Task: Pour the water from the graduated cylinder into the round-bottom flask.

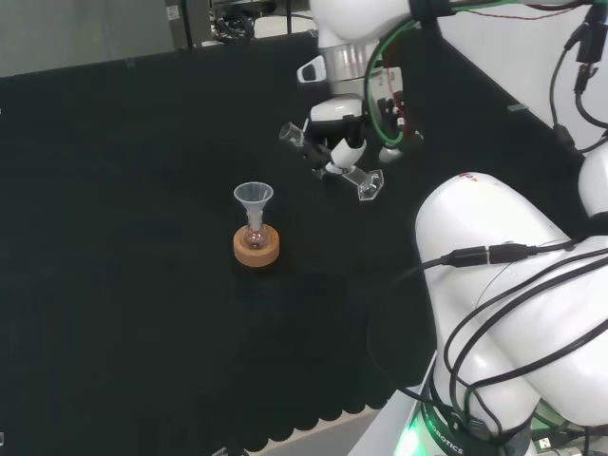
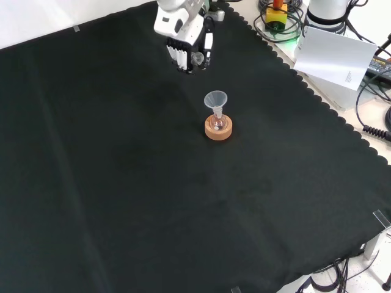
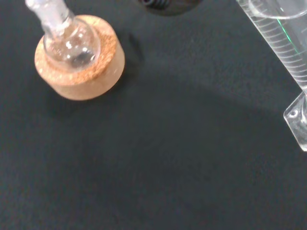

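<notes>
Cylinder: while it hangs tilted above the black cloth, the graduated cylinder (image 1: pixel 332 161) is held in the hand (image 1: pixel 342 142), up and right of the flask in the head view.
Fingers: curled round the cylinder's middle.
Flask: the round-bottom flask (image 1: pixel 255 231) sits in a cork ring (image 1: pixel 256 249) with a clear funnel (image 1: pixel 254 198) in its neck.
Writing: the wrist view shows thin white measuring lines on the cylinder (image 3: pixel 283 43); no numbers can be read.
Tabletop: the black cloth (image 2: pixel 122 183) has a wavy edge on the front view's right.
Room: cables and a white sheet of paper (image 2: pixel 333 58) lie past that edge.
Wrist view extra: the cylinder's clear foot (image 3: pixel 298 120).
</notes>
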`<control>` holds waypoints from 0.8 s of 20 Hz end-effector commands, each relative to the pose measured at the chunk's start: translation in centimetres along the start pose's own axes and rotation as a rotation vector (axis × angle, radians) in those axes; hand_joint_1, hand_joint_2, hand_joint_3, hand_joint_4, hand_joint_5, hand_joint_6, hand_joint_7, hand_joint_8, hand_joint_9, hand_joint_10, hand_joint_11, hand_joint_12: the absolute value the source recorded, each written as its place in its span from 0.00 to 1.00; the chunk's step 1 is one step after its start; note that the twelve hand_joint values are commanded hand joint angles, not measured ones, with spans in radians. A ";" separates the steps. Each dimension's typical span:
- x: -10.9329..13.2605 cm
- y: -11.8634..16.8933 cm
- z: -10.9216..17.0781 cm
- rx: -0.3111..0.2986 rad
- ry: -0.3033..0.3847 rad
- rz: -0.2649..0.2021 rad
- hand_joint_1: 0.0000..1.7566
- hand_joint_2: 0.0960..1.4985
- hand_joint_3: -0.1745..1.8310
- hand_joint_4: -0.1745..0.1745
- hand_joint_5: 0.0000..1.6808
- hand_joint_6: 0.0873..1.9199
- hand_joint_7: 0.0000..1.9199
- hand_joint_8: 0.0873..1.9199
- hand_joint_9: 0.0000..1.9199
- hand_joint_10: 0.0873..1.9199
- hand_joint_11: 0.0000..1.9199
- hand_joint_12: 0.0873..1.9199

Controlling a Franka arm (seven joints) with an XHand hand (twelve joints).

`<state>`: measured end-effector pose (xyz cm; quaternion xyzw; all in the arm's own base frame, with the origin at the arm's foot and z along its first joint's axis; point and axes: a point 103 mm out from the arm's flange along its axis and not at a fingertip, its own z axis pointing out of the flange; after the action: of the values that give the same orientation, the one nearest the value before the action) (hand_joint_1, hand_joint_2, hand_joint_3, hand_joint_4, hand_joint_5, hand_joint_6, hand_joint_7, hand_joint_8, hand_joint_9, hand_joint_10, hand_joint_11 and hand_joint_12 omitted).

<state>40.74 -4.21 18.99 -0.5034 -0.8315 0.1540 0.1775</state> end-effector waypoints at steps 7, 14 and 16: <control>2.6 0.4 0.7 0.185 -0.180 0.051 0.72 0.71 0.09 0.00 0.60 0.47 0.55 0.46 0.79 0.00 0.68 0.33; 3.0 0.3 0.6 0.239 -0.234 0.098 0.72 0.71 0.09 0.00 0.60 0.47 0.55 0.46 0.79 0.00 0.68 0.33; 3.1 0.3 0.6 0.256 -0.247 0.119 0.72 0.71 0.09 0.00 0.60 0.47 0.55 0.46 0.79 0.00 0.68 0.33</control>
<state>39.45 -1.14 18.58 -0.4892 -0.8083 0.2970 0.1381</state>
